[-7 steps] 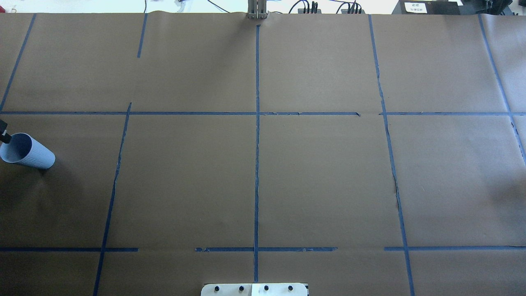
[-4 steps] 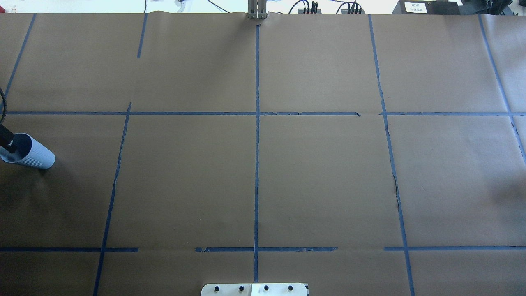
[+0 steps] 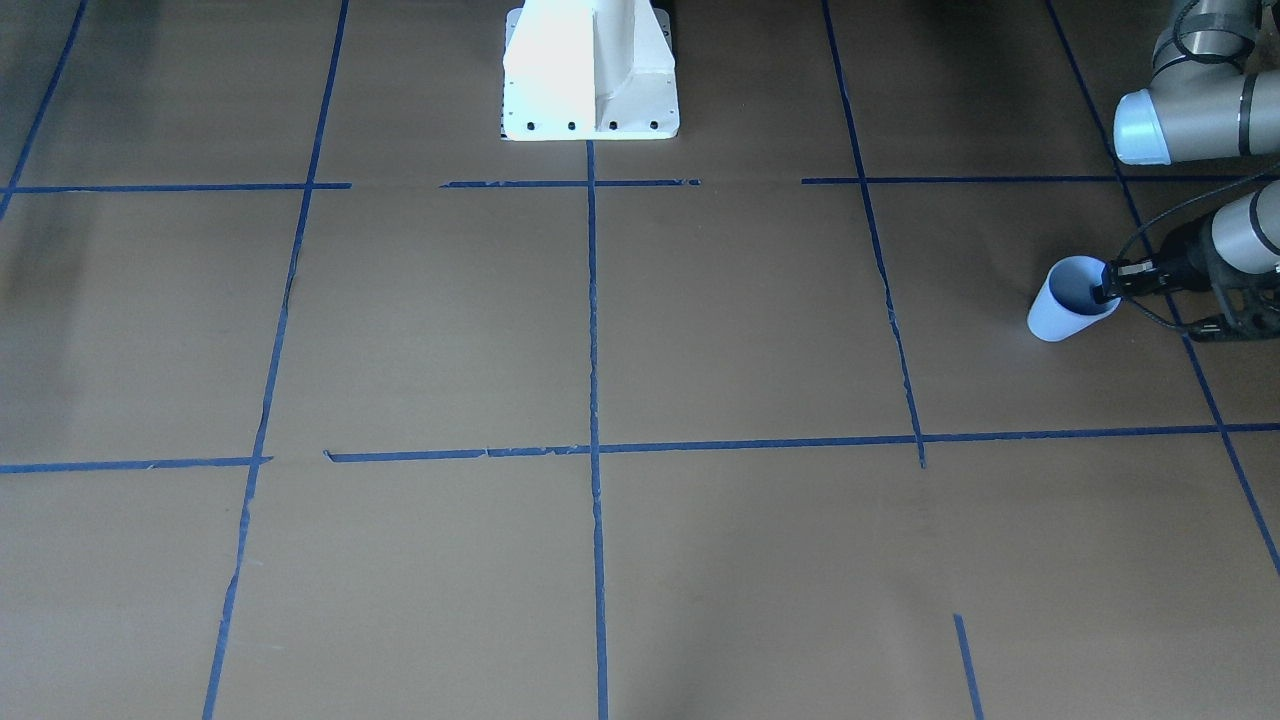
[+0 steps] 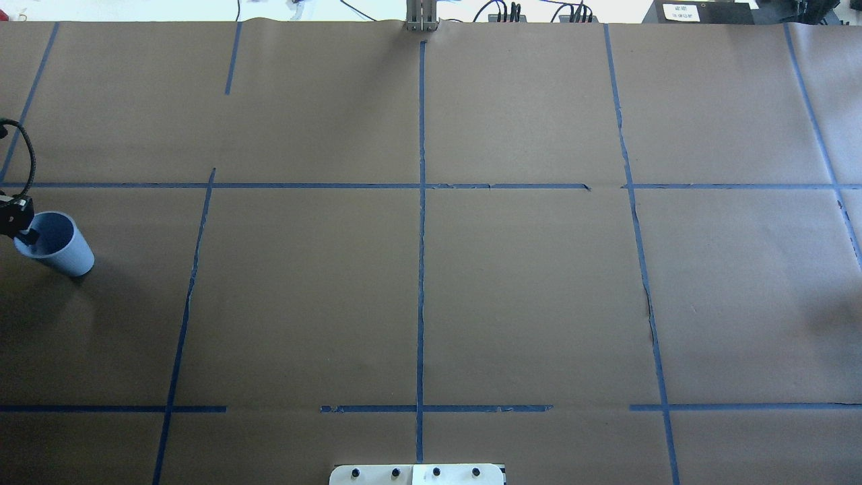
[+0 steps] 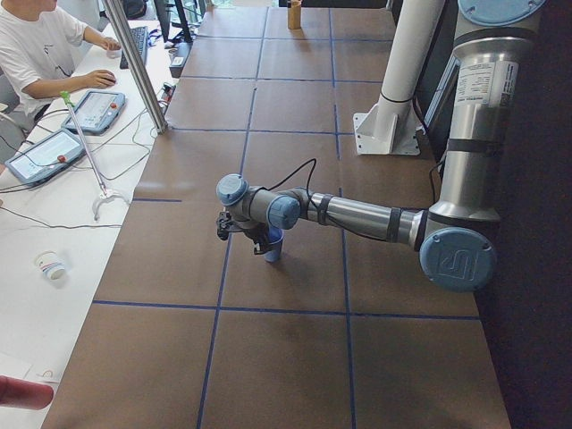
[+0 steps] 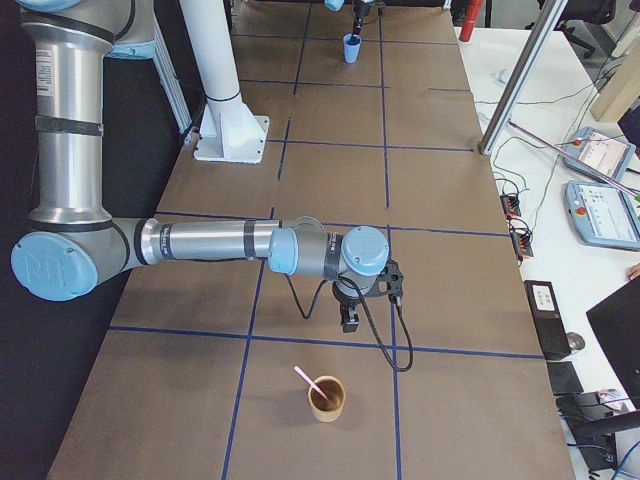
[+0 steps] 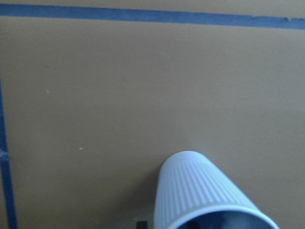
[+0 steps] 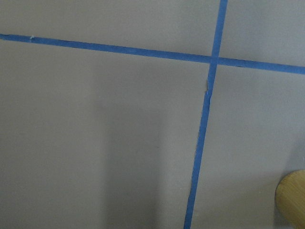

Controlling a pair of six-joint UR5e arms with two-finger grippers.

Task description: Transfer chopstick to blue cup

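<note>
Starting at the left jaws, you will find them closed narrow on the wall of the blue cup (image 3: 1058, 312) at its rim. One finger (image 4: 29, 235) is down inside the darker mouth and the other is outside, hidden by the cup. The cup leans, its mouth tipped toward the wrist. From the left wrist camera you see only its ribbed outer wall and part of the rim at the bottom edge. Its base touches the bench (image 4: 525, 289). It sits at the robot's left end, between two blue tape lines (image 4: 421, 269), and the left arm (image 5: 357, 214) reaches out low and nearly level to it.

The right jaws show only in the side view from the right end, pointing down above the bench, and you cannot tell how wide they stand. Just beside them, nearer that camera, the chopstick (image 6: 306, 380) leans in a tan cup (image 6: 325, 398), its upper end sticking out past the rim. That puts the chopstick well apart from the blue cup, at the opposite end of the bench.
</note>
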